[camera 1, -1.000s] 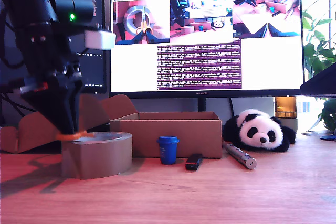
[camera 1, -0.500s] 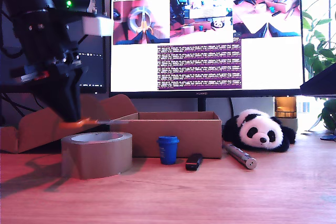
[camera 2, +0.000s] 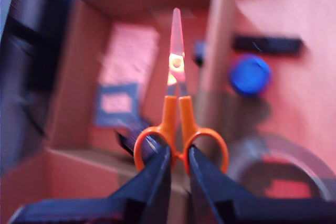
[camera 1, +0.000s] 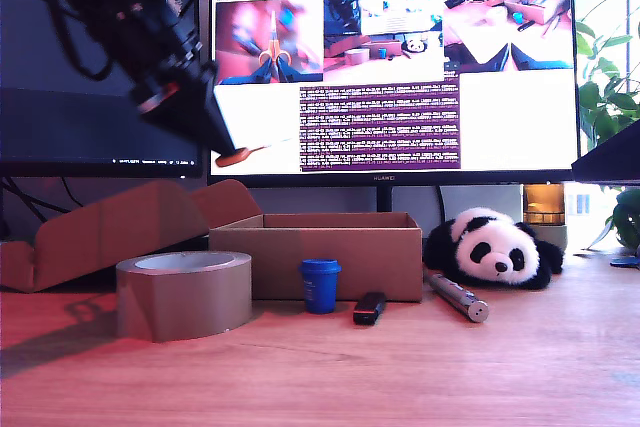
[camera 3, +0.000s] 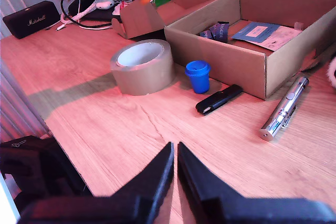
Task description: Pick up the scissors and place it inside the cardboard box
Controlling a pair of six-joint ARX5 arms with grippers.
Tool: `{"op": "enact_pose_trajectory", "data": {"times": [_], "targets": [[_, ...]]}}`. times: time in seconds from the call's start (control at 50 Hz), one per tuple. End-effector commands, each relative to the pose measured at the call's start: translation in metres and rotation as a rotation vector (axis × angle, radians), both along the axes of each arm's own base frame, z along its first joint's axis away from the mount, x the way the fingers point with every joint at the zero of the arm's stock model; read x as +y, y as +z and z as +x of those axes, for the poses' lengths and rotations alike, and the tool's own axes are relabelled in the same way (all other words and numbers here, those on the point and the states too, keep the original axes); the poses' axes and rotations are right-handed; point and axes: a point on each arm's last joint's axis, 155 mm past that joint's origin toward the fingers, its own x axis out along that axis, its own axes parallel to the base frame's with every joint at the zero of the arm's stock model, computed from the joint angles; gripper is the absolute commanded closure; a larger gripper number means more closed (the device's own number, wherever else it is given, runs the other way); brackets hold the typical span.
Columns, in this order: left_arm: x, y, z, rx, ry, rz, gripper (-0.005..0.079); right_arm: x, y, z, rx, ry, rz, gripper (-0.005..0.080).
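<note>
My first tool (camera 2: 178,158) is pinched tight on the orange handles of the scissors (camera 1: 240,155), holding them high in the upper left of the exterior view so they can go over the cardboard box (camera 1: 330,257) below, while my second tool (camera 3: 176,177) waits pressed together, holding nothing.

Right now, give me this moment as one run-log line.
first end effector: shut on scissors, airborne | cardboard box: not reached | second end effector: shut, empty
</note>
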Motion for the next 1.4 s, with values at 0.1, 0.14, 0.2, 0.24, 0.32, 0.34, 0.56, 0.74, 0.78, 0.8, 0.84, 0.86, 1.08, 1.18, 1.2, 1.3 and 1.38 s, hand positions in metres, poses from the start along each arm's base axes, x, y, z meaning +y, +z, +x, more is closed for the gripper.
{"op": "enact_pose_trajectory", "data": {"times": [0.1,0.14,0.2,0.24,0.32,0.34,0.56,0.74,0.78,0.8,0.84,0.86,1.08,1.18,1.2,1.3,1.38], "targets": [[-0.013,0.006,0.009,0.004,0.018,-0.074,0.0765,-0.001,-0.004,0.000,0.006,-0.002,-0.006,0.0763],[-0.015,0.005,0.012,0.006,0.022,-0.082,0.0765,-0.001,-0.004,0.000,0.006,-0.002,-0.006,0.0763],[-0.021,0.003,0.014,0.019,0.016,-0.092,0.0765,-0.001,-0.004,0.000,0.006,-0.002,-0.006,0.0763],[-0.025,0.002,0.015,0.027,0.013,-0.102,0.0765,-0.001,-0.005,0.000,0.006,-0.002,-0.007,0.0763],[-0.033,0.003,0.022,0.028,0.019,-0.124,0.0765,-0.001,-0.004,0.000,0.006,-0.002,-0.007,0.0763],[-0.034,0.003,0.025,0.033,0.029,-0.132,0.0765,-0.001,-0.004,0.000,0.006,-0.002,-0.007,0.0763],[-0.059,0.005,0.047,0.164,0.150,-0.268,0.0765,-0.005,-0.005,0.004,0.003,-0.034,-0.016,0.0763],[-0.084,0.001,0.061,0.285,0.241,-0.353,0.0765,-0.007,-0.007,0.006,0.005,-0.044,-0.021,0.0763],[-0.089,-0.001,0.064,0.328,0.280,-0.378,0.0765,-0.007,-0.007,0.006,0.007,-0.048,-0.024,0.0763],[-0.091,-0.003,0.065,0.340,0.289,-0.380,0.0765,-0.008,-0.008,0.006,0.008,-0.051,-0.025,0.0763],[-0.095,-0.005,0.067,0.379,0.323,-0.398,0.0765,-0.008,-0.008,0.006,0.010,-0.052,-0.026,0.0763],[-0.097,-0.010,0.069,0.397,0.339,-0.403,0.0765,-0.008,-0.009,0.006,0.011,-0.052,-0.027,0.0763],[-0.105,-0.039,0.082,0.556,0.530,-0.460,0.0765,-0.009,-0.011,0.006,0.020,-0.060,-0.034,0.0763],[-0.100,-0.055,0.088,0.573,0.609,-0.449,0.0765,-0.011,-0.012,0.008,0.019,-0.074,-0.038,0.0763],[-0.098,-0.058,0.089,0.579,0.632,-0.450,0.0765,-0.012,-0.012,0.008,0.019,-0.076,-0.039,0.0763],[-0.092,-0.074,0.088,0.592,0.681,-0.415,0.0765,-0.012,-0.012,0.008,0.019,-0.076,-0.039,0.0763],[-0.088,-0.086,0.085,0.609,0.704,-0.380,0.0765,-0.012,-0.012,0.008,0.019,-0.076,-0.039,0.0763]]}}
